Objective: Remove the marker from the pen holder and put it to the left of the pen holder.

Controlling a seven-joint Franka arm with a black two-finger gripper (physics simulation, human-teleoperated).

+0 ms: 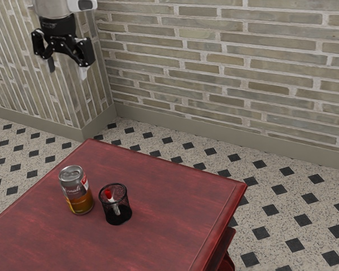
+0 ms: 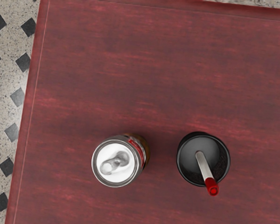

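Observation:
High above the table, at the exterior view's upper left, my gripper (image 1: 67,69) hangs open, its two fingers apart with nothing between them. The black mesh pen holder (image 1: 122,213) stands upright on the red table. Inside it leans the marker (image 1: 112,202), white with a red cap, the cap near the rim. In the wrist view, the pen holder (image 2: 184,171) is seen from above, and the marker (image 2: 205,166) slants across it with its red end over the rim.
A silver and orange can (image 1: 77,195) stands beside the pen holder, a small gap between them; the wrist view has the can (image 2: 115,163) from above. The red table (image 1: 175,195) has its edges showing over a tiled floor. A brick wall (image 1: 243,62) rises behind.

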